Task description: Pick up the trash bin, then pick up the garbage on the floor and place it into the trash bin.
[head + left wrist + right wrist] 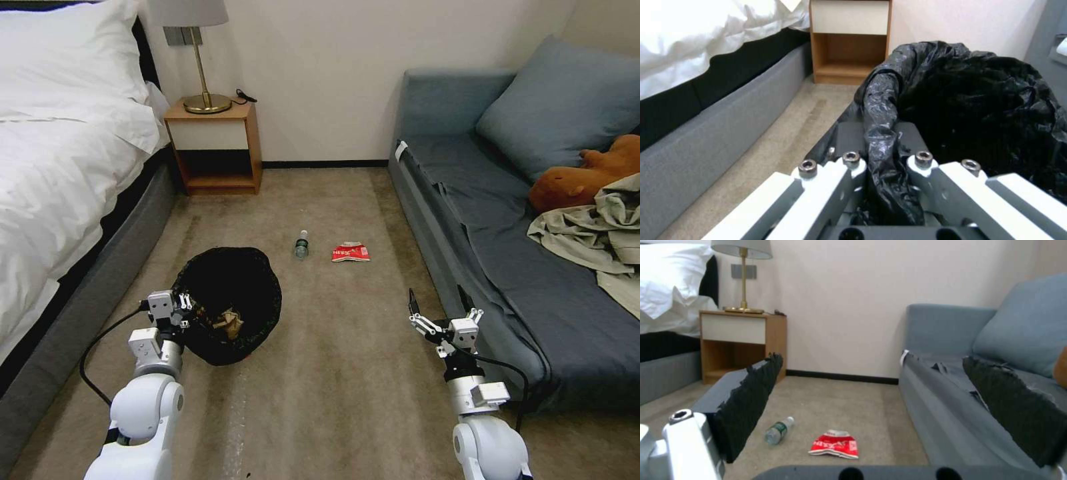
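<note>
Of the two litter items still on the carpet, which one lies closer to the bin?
The clear bottle: it lies between the trash bin and the red-and-white packet, which sits farther toward the sofa.

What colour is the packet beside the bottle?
Red and white packet, clearest in the right wrist view.

Even indoor light, soft shadows, wrist cams blurry

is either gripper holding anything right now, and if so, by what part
The left gripper holds the trash bin by its bag-lined rim. The right gripper is open and holds nothing.
</note>
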